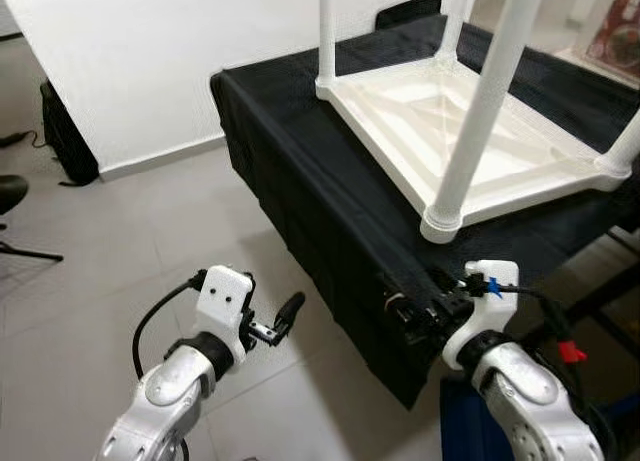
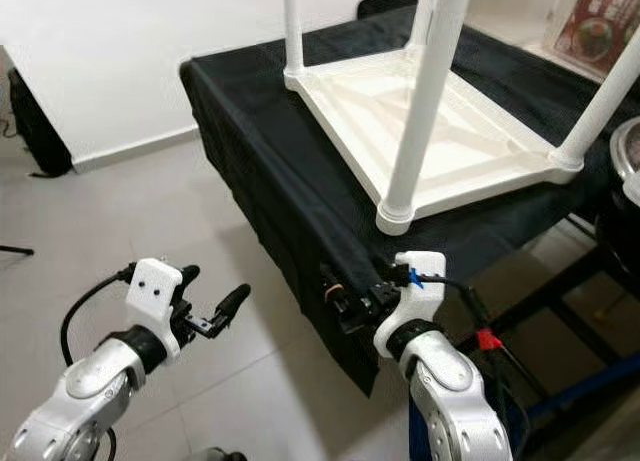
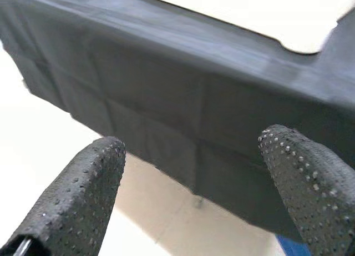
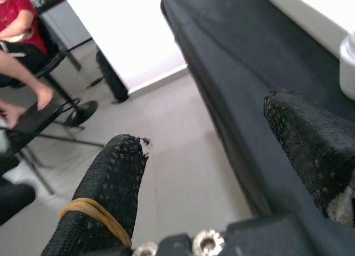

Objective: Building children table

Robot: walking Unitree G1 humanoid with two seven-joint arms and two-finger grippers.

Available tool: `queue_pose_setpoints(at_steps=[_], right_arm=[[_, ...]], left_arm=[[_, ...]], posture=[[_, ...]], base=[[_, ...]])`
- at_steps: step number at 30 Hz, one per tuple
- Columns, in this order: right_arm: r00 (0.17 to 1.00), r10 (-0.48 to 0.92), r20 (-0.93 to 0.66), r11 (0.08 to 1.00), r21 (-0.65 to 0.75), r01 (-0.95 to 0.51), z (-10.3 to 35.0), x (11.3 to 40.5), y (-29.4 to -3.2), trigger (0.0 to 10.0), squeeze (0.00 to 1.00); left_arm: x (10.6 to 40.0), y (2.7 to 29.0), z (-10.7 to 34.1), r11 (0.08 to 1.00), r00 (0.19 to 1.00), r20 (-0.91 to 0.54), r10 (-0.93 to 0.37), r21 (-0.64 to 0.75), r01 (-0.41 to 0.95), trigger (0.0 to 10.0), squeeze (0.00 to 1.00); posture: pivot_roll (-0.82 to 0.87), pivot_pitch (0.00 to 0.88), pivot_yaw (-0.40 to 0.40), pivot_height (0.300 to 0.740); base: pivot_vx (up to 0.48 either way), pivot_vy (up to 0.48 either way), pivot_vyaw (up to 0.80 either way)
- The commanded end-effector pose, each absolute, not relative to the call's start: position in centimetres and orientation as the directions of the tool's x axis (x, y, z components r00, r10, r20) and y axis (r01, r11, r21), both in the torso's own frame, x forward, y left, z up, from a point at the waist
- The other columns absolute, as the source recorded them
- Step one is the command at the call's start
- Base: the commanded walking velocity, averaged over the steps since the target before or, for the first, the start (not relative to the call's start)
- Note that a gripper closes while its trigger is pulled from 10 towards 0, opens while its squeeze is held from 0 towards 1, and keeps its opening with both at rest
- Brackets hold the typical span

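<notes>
while the upturned white table (image 1: 470, 131) rests on black cloth (image 1: 300, 171), left gripper (image 3: 194, 178) and right gripper (image 4: 222, 172) hang near, fingers wide.

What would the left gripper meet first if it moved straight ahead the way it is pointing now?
Most likely the hanging side of the black cloth draped over the table; the left gripper, fingers open, points straight at it with nothing between, though depth is hard to judge.

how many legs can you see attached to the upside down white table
4 legs on the white table: near corner, far left corner, far back, right corner. All run out of frame at the top.
</notes>
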State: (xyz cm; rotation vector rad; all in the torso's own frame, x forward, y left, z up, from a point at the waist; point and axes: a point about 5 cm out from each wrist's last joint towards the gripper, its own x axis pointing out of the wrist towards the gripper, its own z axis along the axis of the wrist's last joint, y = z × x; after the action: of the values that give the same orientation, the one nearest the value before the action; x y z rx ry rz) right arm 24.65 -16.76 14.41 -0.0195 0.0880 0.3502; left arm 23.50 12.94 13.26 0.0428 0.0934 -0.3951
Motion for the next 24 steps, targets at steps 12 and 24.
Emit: queue_pose_setpoints(at_steps=[12,24], right_arm=[[0.907,0.419,-0.037,0.906,-0.039,-0.420,15.1,25.7,-15.5,10.0,0.00],[0.913,0.403,-0.068,0.913,-0.044,-0.406,14.4,26.4,-15.4,10.0,0.00]], left_arm=[[25.7,13.1,13.9,0.933,0.937,-0.033,-0.349,0.076,0.351,10.0,0.00],[25.5,12.6,14.0,0.926,0.926,0.028,-0.376,0.060,0.374,10.0,0.00]], posture=[[-0.04,0.009,-0.034,0.740],[-0.05,0.014,-0.025,0.740]], base=[[0.000,0.480,0.00],[0.000,0.200,0.00]])
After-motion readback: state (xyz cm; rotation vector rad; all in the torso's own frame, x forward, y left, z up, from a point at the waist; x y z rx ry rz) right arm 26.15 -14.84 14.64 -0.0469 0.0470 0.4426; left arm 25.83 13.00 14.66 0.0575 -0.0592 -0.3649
